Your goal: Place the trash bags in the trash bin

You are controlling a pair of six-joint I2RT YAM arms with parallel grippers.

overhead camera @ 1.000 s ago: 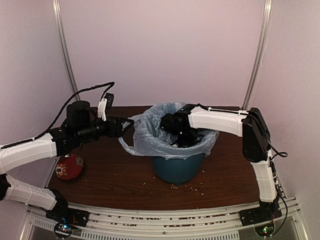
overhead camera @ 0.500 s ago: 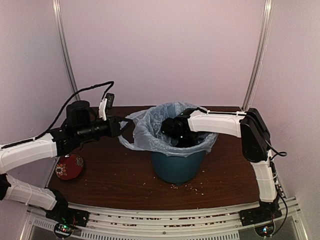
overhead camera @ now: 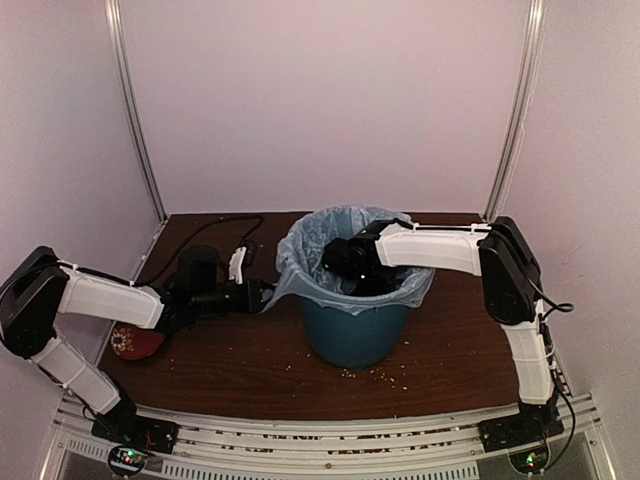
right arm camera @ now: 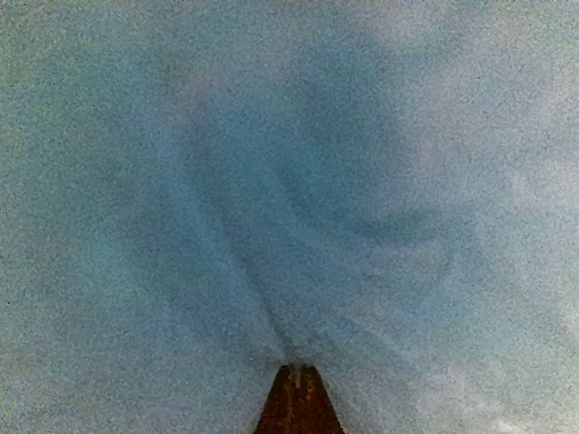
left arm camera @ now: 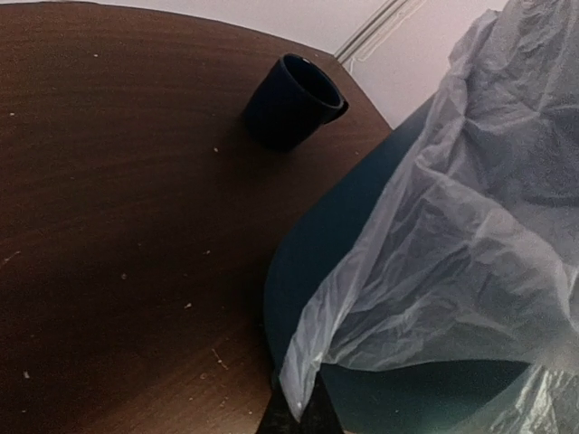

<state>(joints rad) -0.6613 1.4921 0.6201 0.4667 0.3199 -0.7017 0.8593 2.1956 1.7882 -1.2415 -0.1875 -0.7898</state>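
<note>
The teal trash bin (overhead camera: 356, 333) stands mid-table, with the pale blue-grey trash bag (overhead camera: 322, 232) spread in its mouth and draped over the rim. My left gripper (overhead camera: 267, 293) is low beside the bin's left wall. In the left wrist view it (left arm camera: 298, 405) is shut on a hanging corner of the bag (left arm camera: 452, 235), against the bin's side (left arm camera: 318, 242). My right gripper (overhead camera: 351, 270) reaches down inside the bin. The right wrist view shows it (right arm camera: 297, 372) shut on a pinch of bag film (right arm camera: 298, 208), which fills the frame.
A small dark blue mug (left arm camera: 291, 99) lies on the table beyond the bin. A red round dish (overhead camera: 133, 341) sits at the table's left edge under my left arm. Crumbs (overhead camera: 383, 375) dot the wood in front of the bin.
My left arm dropped from above the table to low beside the bin and shut on the bag's left corner, drawing that flap down. The right arm stayed inside the bin.
</note>
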